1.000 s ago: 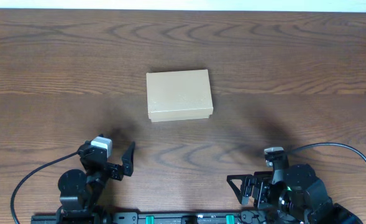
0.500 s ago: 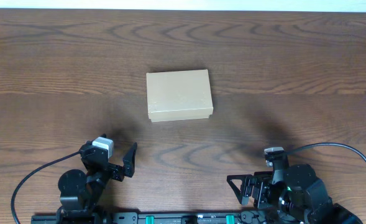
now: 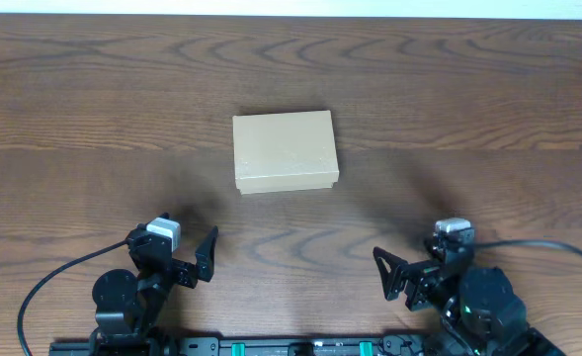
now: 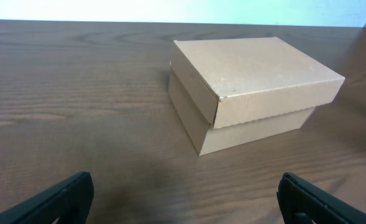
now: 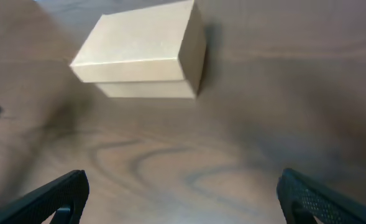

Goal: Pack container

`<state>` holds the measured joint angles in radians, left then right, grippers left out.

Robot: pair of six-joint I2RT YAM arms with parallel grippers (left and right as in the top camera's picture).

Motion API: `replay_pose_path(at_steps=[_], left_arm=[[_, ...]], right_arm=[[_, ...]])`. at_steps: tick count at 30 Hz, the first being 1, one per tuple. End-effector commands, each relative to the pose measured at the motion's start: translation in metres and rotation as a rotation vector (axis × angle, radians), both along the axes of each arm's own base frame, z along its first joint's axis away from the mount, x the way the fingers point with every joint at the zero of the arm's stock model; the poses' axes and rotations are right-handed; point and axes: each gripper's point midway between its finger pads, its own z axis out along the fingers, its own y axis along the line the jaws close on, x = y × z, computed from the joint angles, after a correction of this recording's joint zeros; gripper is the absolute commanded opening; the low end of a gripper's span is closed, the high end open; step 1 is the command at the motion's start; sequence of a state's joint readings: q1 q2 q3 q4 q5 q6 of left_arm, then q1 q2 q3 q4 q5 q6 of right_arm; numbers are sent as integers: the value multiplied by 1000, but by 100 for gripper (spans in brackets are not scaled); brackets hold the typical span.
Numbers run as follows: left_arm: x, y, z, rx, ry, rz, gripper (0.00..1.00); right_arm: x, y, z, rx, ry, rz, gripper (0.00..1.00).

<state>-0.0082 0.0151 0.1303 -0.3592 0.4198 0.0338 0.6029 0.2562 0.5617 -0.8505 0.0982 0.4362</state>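
The container (image 3: pixel 285 149) is a plain tan cardboard box with its lid shut, sitting in the middle of the wooden table. It shows in the left wrist view (image 4: pixel 251 87) and in the right wrist view (image 5: pixel 142 56). My left gripper (image 3: pixel 187 255) is open and empty near the front left, well short of the box; its fingers (image 4: pixel 183 199) frame bare wood. My right gripper (image 3: pixel 409 272) is open and empty near the front right; its fingers (image 5: pixel 183 196) also frame bare wood.
The wooden table (image 3: pixel 468 119) stretches around the box on all sides. Black cables loop from both wrist cameras out to the sides. A pale wall edge runs along the table's far side.
My right arm has moved forward and turned a little to the right; its gripper sits higher in the overhead view. The left arm and the box have not moved.
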Motion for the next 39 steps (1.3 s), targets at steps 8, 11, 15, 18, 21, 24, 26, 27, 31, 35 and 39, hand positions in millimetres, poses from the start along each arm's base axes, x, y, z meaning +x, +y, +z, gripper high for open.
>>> replay_pose_path(at_steps=[8,11,15,18,21,24,26,27,31,35,39], left_arm=[[-1,-3,-8,-6,15,-15,95],[-1,-3,-8,-6,15,-15,96],[-1,-3,-8,-6,14,-15,95],[-1,-3,-8,-6,15,-15,95],[-1,-3,-8,-6,14,-15,95],[-1,-3,-8,-6,14,-15,95],[-1,-3,-8,-6,15,-15,95],[-1,-3,-8,-6,14,-15,95],[-1,-3,-8,-6,15,-15,95],[-1,-3,-8,-6,14,-15,95],[-1,-3,-8,-6,14,-15,95]], right_arm=[[15,-4,-51,-130,-169,27,99],[20,-1,-65,-111,-183,21,99],[25,4,-74,-74,-180,12,99],[25,4,-73,-72,-183,12,99],[25,4,-73,-73,-182,12,99],[25,4,-73,-73,-182,12,99],[25,4,-73,-73,-182,12,99],[25,4,-73,-73,-182,12,99],[25,4,-73,-73,-182,12,99],[25,4,-73,-73,-182,12,99],[25,4,-73,-73,-182,12,99]])
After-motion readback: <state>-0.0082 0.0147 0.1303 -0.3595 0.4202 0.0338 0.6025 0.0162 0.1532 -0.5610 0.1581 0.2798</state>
